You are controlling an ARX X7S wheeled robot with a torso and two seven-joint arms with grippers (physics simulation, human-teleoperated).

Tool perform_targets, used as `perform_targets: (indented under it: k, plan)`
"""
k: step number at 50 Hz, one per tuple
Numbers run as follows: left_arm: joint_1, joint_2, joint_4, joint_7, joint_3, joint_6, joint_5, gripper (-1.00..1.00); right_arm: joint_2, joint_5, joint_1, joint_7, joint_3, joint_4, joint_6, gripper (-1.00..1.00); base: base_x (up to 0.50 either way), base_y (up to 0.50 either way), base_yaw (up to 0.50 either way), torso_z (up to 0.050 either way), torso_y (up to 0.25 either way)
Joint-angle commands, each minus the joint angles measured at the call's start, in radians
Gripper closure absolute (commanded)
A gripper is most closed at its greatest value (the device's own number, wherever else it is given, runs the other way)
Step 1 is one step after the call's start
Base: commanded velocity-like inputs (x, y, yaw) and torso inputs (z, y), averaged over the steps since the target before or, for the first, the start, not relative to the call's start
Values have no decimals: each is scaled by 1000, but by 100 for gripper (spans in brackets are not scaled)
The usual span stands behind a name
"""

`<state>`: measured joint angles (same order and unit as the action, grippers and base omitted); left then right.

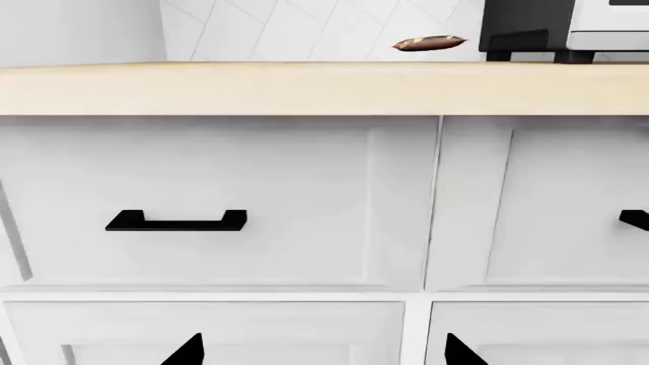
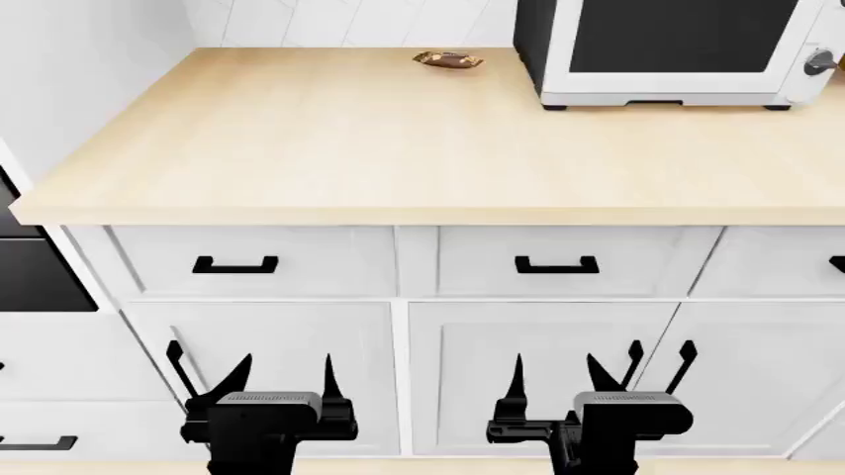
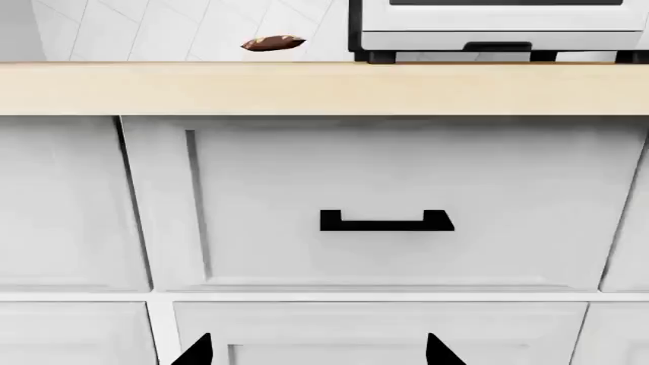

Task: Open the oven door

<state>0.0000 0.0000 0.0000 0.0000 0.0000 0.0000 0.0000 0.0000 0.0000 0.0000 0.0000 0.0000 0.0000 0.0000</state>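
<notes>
Both pincers hang low in front of the white cabinet doors, each spread wide and gripping nothing. The left gripper (image 2: 280, 381) shows its two black fingertips apart before the left cabinet door (image 2: 284, 371); the right gripper (image 2: 555, 374) stands the same way before the middle cabinet door (image 2: 535, 366). In each wrist view the two fingertip points peek in at the lower edge, well separated, facing a closed drawer.

Above the doors runs a row of white drawers, all shut, so their contents cannot be seen. Two full drawer fronts show in the head view, the left drawer (image 2: 251, 259) and the middle drawer (image 2: 568, 259), each with one black handle; a third drawer's handle just shows at the right edge.

The pale wooden countertop (image 2: 396, 139) carries two things: one white microwave (image 2: 667, 49) with a dark window at the back right, and one small brown wrapped snack (image 2: 448, 59) lying just beside it to the left, near the tiled wall.

The oven door (image 2: 34, 272) is only a glossy black sliver at the far left edge of the head view, closed as far as can be told, well apart from both grippers
</notes>
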Motion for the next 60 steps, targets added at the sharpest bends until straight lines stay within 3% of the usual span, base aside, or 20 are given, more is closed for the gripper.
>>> perform_targets:
  k: [1, 5, 16, 60]
  plan:
    - [-2, -16, -4, -17, 19, 1, -16, -100, 16, 21, 2, 14, -19, -3, 17, -100, 0, 0, 0, 0, 0]
    - [-6, -30, -16, -34, 41, 5, -27, -100, 33, 59, 11, 13, -34, -15, 83, -100, 0, 0, 0, 0, 0]
    - [-10, -54, -18, -64, 71, 6, -44, -100, 61, 36, -5, 47, -72, -7, -44, -100, 0, 0, 455, 0, 0]
    - [-21, -106, -32, -134, 124, 19, -93, -100, 125, 53, -32, 88, -149, -17, -123, -100, 0, 0, 500, 0, 0]
